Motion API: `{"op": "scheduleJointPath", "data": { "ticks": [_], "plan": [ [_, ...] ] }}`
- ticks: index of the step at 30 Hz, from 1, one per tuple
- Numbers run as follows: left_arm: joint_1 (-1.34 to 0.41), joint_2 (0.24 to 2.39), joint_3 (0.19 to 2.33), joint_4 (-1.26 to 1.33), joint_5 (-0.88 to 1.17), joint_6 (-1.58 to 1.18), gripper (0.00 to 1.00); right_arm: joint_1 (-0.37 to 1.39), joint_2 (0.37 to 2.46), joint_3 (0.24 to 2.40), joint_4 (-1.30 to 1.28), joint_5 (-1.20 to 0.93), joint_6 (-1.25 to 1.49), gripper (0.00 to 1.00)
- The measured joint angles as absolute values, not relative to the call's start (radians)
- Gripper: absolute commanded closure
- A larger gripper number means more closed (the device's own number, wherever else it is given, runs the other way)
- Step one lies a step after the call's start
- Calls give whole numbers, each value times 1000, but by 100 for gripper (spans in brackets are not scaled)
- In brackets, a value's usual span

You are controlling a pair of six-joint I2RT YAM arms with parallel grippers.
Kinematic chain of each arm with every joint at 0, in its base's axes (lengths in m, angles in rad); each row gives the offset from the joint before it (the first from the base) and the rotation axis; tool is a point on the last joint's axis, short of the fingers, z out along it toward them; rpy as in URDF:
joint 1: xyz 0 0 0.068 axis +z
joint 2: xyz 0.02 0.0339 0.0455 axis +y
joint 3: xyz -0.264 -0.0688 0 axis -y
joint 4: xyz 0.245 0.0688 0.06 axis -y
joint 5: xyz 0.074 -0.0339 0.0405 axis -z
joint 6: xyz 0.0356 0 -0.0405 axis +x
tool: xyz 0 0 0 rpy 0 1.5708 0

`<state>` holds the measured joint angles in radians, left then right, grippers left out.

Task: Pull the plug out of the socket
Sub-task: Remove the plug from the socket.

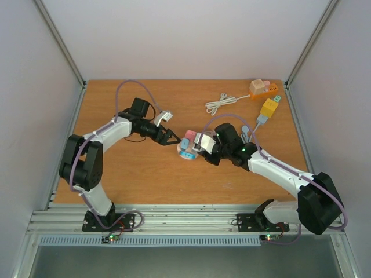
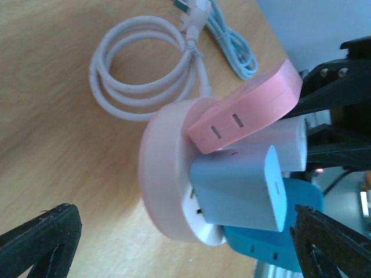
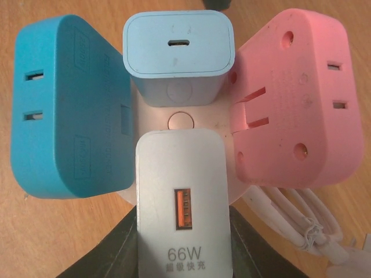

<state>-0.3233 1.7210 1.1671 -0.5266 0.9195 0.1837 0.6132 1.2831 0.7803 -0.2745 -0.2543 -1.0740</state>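
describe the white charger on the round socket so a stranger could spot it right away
At the middle of the wooden table sits a round pale pink socket holding four plugs. The white charger faces the light blue charger, between the blue adapter and pink adapter; it alone has an orange USB port and "66W" printed on it.

One socket (image 3: 181,123) holds four plugs: blue plug (image 3: 64,116), pale-blue plug (image 3: 177,55), pink plug (image 3: 295,98), white plug (image 3: 182,220). At upper right lie one coiled cable (image 1: 219,104), one orange adapter (image 1: 262,88), one yellow adapter (image 1: 269,108).
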Motion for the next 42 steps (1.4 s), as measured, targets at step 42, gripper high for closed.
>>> {"op": "scheduleJointPath", "data": {
  "ticks": [42],
  "plan": [
    [-327, 1847, 1142, -389, 1271, -105, 1, 677, 1264, 768, -201, -172, -984, 98]
  ]
}}
